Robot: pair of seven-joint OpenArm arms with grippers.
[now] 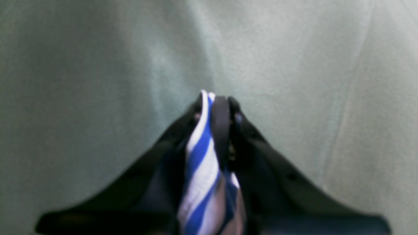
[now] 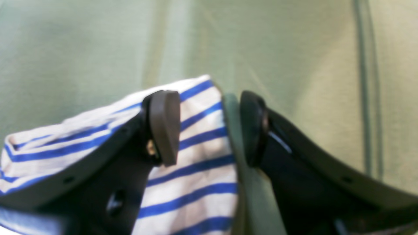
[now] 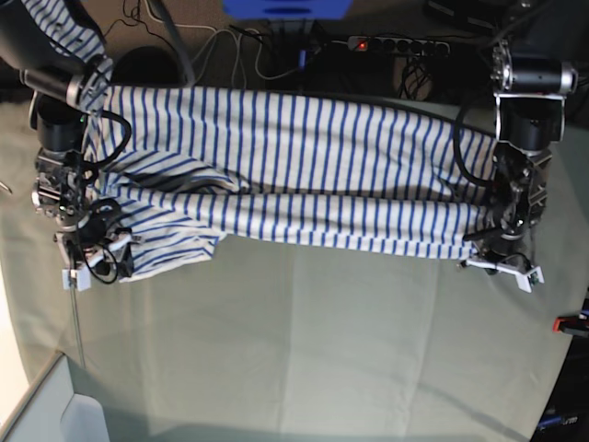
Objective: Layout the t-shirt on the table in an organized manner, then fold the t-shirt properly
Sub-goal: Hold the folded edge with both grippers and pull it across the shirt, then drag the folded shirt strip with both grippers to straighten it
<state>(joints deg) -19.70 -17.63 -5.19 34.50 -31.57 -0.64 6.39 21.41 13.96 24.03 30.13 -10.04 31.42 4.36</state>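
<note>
Striped white-and-blue t-shirt (image 3: 294, 175) lies stretched sideways across the far half of the table (image 3: 322, 350), a long band running from 9 to 3 o'clock in the base view, with a lengthwise fold crease through its middle. At the 9 o'clock end the cloth bunches into a rumpled flap by the sleeve, and a bit of striped cloth also rides up toward 11 o'clock over the arm there. Near edge of the shirt is uneven, sagging lower at the 9 o'clock end.

Left gripper (image 1: 215, 98), at 3 o'clock in the base view, has its jaws pressed together, pinching a fold of the striped cloth; in the left wrist view the fabric comes up between the black fingers (image 1: 222, 130) with pale green table cloth behind it.

Right gripper (image 2: 209, 127), at 9 o'clock in the base view, has its jaws spread. In the right wrist view one pad (image 2: 165, 125) sits over the striped fabric, the other (image 2: 253, 127) over bare table, with the shirt edge between them. Contact with the cloth cannot be told, blurry.

Power strip (image 3: 400, 43) and cables lie beyond the table at 12 o'clock. Red clamp (image 3: 572, 323) at the 4 o'clock edge.
</note>
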